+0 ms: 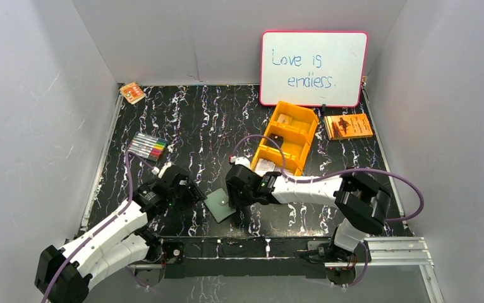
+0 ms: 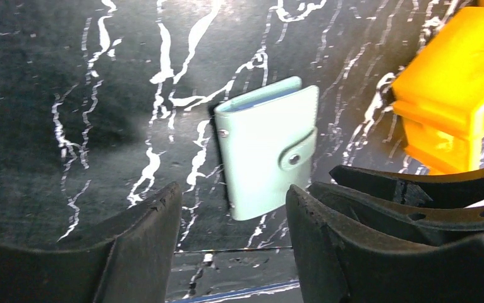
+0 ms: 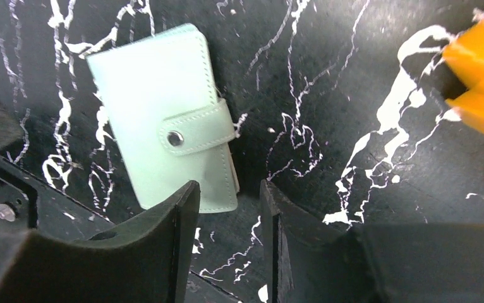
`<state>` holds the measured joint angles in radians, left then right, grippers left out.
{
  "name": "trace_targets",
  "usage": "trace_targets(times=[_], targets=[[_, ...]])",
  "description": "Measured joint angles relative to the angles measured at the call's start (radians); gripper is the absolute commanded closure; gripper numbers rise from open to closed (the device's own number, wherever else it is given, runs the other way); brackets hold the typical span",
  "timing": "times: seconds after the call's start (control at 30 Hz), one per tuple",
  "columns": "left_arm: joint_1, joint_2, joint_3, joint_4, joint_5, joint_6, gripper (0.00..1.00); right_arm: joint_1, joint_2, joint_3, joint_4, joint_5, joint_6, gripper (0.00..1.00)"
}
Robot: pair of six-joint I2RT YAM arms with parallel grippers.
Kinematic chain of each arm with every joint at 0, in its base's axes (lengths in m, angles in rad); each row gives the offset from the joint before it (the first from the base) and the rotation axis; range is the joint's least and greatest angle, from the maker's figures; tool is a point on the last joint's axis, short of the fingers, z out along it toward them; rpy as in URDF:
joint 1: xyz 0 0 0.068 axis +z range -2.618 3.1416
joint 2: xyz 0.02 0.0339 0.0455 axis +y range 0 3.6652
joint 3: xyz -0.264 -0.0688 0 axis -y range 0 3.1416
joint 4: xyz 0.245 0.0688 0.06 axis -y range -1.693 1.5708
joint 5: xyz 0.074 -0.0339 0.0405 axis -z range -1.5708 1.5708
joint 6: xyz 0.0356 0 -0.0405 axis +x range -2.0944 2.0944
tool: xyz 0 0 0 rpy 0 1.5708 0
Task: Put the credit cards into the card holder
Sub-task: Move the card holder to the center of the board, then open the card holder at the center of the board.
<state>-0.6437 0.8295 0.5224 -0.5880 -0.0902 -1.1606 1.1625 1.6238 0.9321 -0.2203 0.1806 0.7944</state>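
Note:
The card holder (image 1: 219, 205) is a sage-green wallet, lying shut and snapped on the black marble table near its front edge. It also shows in the left wrist view (image 2: 268, 148) and the right wrist view (image 3: 163, 139). My left gripper (image 1: 195, 193) (image 2: 232, 196) is open and empty, just left of the wallet. My right gripper (image 1: 232, 194) (image 3: 230, 186) is open and empty, its jaws a narrow gap apart, at the wallet's right edge. Pale credit cards (image 1: 264, 166) lie in the compartments of the orange tray (image 1: 302, 136).
A whiteboard (image 1: 313, 68) leans on the back wall. An orange booklet (image 1: 348, 126) lies at the right, a marker pack (image 1: 148, 147) at the left, and a small orange packet (image 1: 132, 93) in the back left corner. The orange tray's corner (image 3: 479, 82) is close to my right gripper.

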Motion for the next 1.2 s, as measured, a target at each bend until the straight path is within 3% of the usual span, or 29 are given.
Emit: trace_targets(times=[0.3,0.7,0.9,1.2], targets=[[0.0,0.016,-0.047,0.19,0.085,-0.014,0.75,0.003,0.001,0.12,-0.077,0.03,-0.094,0.56],[0.0,0.164,-0.107,0.397,0.158,-0.019,0.99,0.005,0.024,0.139,-0.078,0.023,-0.111,0.59],[0.0,0.22,-0.122,0.435,0.163,-0.018,1.0,0.009,0.046,0.139,-0.076,0.018,-0.117,0.59],[0.0,0.244,-0.142,0.483,0.169,-0.021,1.0,0.044,0.095,0.171,-0.078,0.023,-0.142,0.48]])
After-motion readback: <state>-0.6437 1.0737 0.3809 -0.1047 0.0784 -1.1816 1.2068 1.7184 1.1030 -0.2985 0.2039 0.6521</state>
